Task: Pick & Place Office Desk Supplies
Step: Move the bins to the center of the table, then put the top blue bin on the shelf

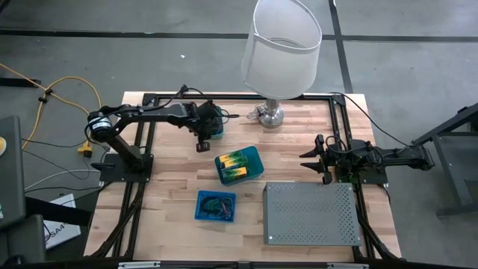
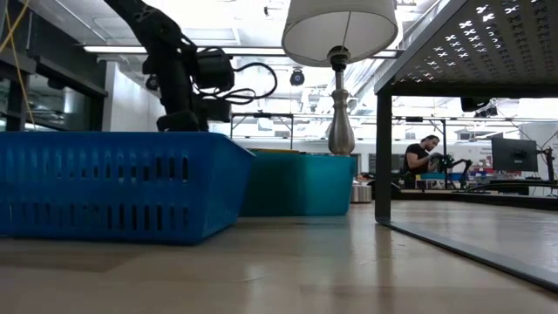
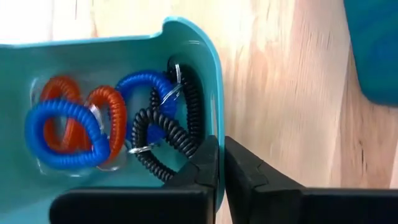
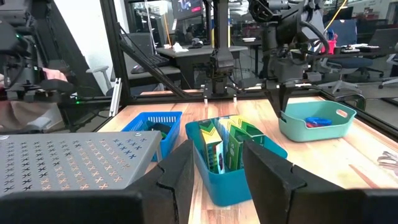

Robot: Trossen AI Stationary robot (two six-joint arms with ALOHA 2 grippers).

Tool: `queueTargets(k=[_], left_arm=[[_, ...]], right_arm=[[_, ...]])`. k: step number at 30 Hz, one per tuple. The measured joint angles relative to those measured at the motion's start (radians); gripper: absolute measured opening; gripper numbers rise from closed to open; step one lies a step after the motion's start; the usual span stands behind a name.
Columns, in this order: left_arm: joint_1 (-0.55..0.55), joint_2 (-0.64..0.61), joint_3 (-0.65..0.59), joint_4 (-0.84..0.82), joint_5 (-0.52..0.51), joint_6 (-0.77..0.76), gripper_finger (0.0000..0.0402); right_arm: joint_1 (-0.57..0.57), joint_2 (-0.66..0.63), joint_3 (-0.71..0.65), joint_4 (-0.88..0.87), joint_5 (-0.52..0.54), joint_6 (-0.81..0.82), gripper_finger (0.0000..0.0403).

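Note:
A small light-teal bin holds red, blue and black coiled loops. In the high view this bin shows at the table's far left, mostly under my left gripper, which is shut on its rim. A larger teal bin at mid-table holds yellow-and-green blocks standing on edge. Near it, a blue slotted basket holds dark loops. My right gripper waits open at the table's right side, level, with nothing between its fingers. My left gripper pinches the small bin's end wall at its rim, one finger inside the bin and one outside. The fingers come down steeply from above. In the right wrist view the bin sits level with its bottom on the table.
A white-shaded lamp with a chrome base stands at the far edge, right of the small bin. A grey perforated box fills the near right. Bare wood lies between the small bin and the larger teal bin.

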Motion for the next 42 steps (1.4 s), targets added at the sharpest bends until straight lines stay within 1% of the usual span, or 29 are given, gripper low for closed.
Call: queueTargets(k=[8, 12, 16, 22, 29, 33, 42], left_arm=[[-0.054, 0.0, 0.0, 0.119, 0.003, 0.067, 0.0004], [-0.089, 0.007, 0.0, 0.19, 0.004, 0.076, 0.0004], [-0.124, 0.034, 0.002, 0.261, 0.011, 0.062, 0.0003], [-0.144, 0.101, 0.002, 0.352, 0.02, 0.046, 0.0003], [-0.149, 0.108, 0.003, 0.366, 0.018, -0.01, 0.0003], [-0.161, 0.105, 0.005, 0.357, 0.0, -0.022, 0.0017], [-0.182, 0.08, 0.011, 0.338, -0.017, -0.036, 0.0068]], right_arm=[[0.0, 0.0, 0.0, 0.0, 0.0, 0.0, 0.0126], [0.0, 0.0, 0.0, 0.0, 0.0, 0.0, 0.0126], [0.0, 0.0, 0.0, 0.0, 0.0, 0.0, 0.0126], [0.0, 0.0, 0.0, 0.0, 0.0, 0.0, 0.0126], [0.0, 0.0, 0.0, 0.0, 0.0, 0.0, 0.0126], [0.0, 0.0, 0.0, 0.0, 0.0, 0.0, 0.0126], [0.0, 0.0, 0.0, 0.0, 0.0, 0.0, 0.0126]])
